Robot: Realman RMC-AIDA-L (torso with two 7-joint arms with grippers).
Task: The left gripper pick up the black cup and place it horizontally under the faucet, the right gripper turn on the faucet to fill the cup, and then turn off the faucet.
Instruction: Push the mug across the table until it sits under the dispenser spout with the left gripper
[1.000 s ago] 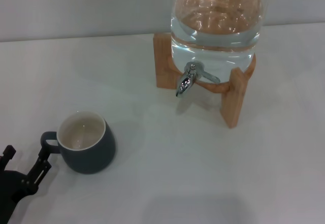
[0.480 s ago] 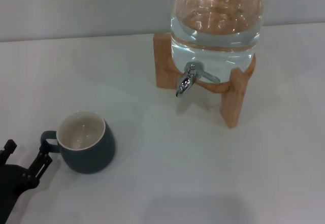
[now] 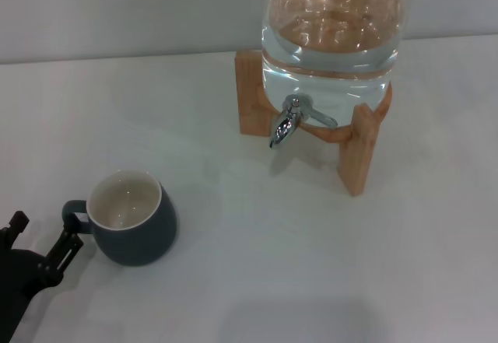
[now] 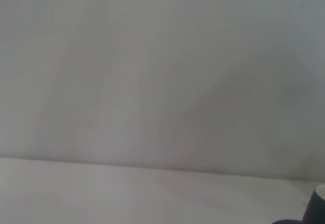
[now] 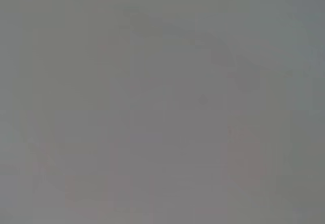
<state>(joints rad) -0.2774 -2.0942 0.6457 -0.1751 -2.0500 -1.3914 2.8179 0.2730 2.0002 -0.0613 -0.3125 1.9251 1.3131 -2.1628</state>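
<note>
Head view: standing upright on the white table (image 3: pixel 233 281), well off from the glass water jar (image 3: pixel 333 36) and toward the robot's left and nearer the robot, the black cup (image 3: pixel 132 217), mouth up, cream inside showing, loop handle pointing away from the jar. Sitting in a wooden stand (image 3: pixel 359 145), the jar, with the chrome faucet (image 3: pixel 286 123) jutting from its base, spout angling down over bare table, lever lying out to the side. Nothing under the spout. Reaching in beside the cup on the side away from the jar, the left gripper (image 3: pixel 40 232), fingers spread apart, holding nothing; one fingertip (image 3: pixel 71 241) lying just beside the cup's handle, seemingly at its edge, the other out past it, farther from the jar. Not closing on the cup.

Left wrist view: showing mostly pale wall above a strip of table, with a dark sliver of the black cup (image 4: pixel 317 208) peeking in at the picture's edge. No fingers showing here.

Right wrist view: showing only a plain grey blur; no right gripper appearing in any view.
</note>
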